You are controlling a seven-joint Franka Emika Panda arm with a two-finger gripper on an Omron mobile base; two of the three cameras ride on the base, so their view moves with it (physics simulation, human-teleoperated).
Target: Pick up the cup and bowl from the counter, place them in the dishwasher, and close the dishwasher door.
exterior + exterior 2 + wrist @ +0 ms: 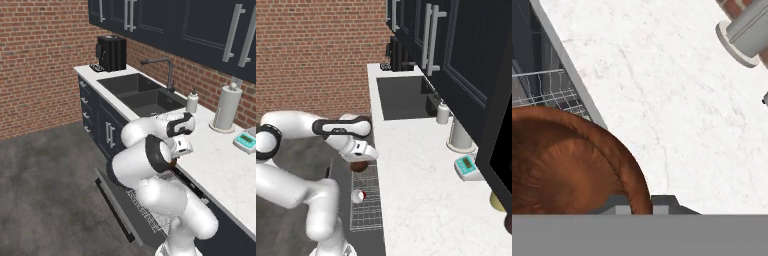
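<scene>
Looking from the robot's right-hand base camera and moving left to right: the white arm reaches across from the left, and its gripper (pixel 360 162) hangs over the pulled-out wire rack (pixel 367 200) of the dishwasher (pixel 336 175). The fingers are pressed nearly together, pinching the rim of the dark-brown bowl (pixel 359 166), which is held in the air above the rack. Below it, the red cup (pixel 358 196) lies inside the rack with its white inside showing. To the right runs the white counter (pixel 416 180), with a dark sink (pixel 401 97) set into it farther back, a paper towel roll (pixel 458 135) on its stand near the wall, and a small teal kitchen scale (pixel 467 167) just in front of that.

From the left-hand base camera, the dishwasher door (pixel 117 205) is folded down, open, beside the arm.

From the hand camera, the bowl's brown rim (pixel 587 165) fills the lower left, with the rack wires (pixel 547 90) at the upper left and the counter edge just beside them.
</scene>
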